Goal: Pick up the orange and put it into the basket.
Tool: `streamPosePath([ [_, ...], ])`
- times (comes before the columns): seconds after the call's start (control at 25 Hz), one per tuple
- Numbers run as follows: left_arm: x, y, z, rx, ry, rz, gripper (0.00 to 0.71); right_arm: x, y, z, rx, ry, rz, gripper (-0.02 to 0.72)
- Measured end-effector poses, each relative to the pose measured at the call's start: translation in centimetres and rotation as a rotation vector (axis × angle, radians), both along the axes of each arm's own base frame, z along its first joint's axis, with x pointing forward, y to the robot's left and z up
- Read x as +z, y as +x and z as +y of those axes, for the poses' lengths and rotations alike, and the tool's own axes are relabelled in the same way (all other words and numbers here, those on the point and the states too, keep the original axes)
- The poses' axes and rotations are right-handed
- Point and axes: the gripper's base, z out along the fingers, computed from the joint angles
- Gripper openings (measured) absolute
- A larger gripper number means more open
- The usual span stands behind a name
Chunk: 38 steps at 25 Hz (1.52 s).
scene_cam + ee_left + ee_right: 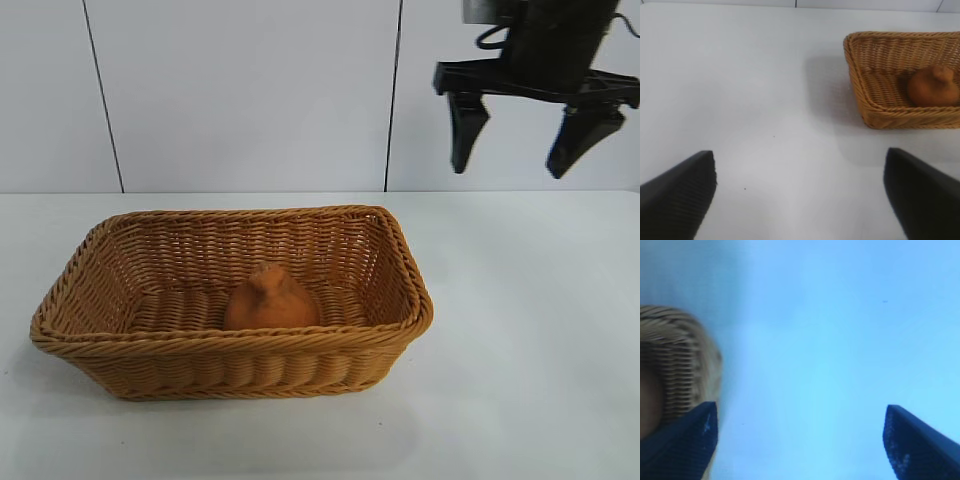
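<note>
The orange (pixel 269 299) lies inside the wicker basket (pixel 400 262), near its front wall, knob up. In the left wrist view the orange (pixel 932 86) shows in the basket (pixel 862 85) too. My right gripper (pixel 510 172) hangs open high above the table, up and to the right of the basket, with nothing between its fingers. In the right wrist view, the right gripper (pixel 801 412) is over bare table beside the basket's corner (pixel 680 355). The left gripper (pixel 801 159) is open and empty over bare table, away from the basket; the exterior view does not show it.
The white table (pixel 530 350) stretches to the right of and in front of the basket. A white panelled wall (pixel 250 90) stands behind it.
</note>
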Motion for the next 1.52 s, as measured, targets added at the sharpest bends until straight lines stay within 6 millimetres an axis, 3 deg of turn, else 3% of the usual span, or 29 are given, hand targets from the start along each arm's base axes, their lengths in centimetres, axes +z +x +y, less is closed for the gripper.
streamPosePath([
  [0.16, 0.0, 0.0, 0.0, 0.0, 0.0, 0.0, 0.645, -0.1, 0.2, -5.1, -0.1, -0.014, 0.039, 0.62],
  [0.28, 0.0, 0.0, 0.0, 0.0, 0.0, 0.0, 0.645, -0.2, -0.4, -7.2, -0.108, -0.03, 0.113, 0.62],
  [0.48, 0.0, 0.0, 0.0, 0.0, 0.0, 0.0, 0.645, 0.0, -1.4, -7.8, -0.075, -0.039, 0.156, 0.62],
  [0.6, 0.0, 0.0, 0.0, 0.0, 0.0, 0.0, 0.645, 0.4, -3.2, -7.7, -0.069, -0.04, 0.169, 0.62],
  [0.92, 0.0, 0.0, 0.0, 0.0, 0.0, 0.0, 0.645, 3.5, -12.2, -7.4, -0.067, -0.018, 0.128, 0.62],
  [1.08, 0.0, 0.0, 0.0, 0.0, 0.0, 0.0, 0.645, 3.8, -17.7, -7.1, -0.067, 0.0, 0.11, 0.62],
  [1.24, 0.0, 0.0, 0.0, 0.0, 0.0, 0.0, 0.645, 2.9, -23.0, -7.0, -0.052, 0.002, 0.056, 0.62],
  [1.52, 0.0, 0.0, 0.0, 0.0, 0.0, 0.0, 0.645, 1.5, -30.8, -6.8, -0.043, -0.001, -0.265, 0.62],
])
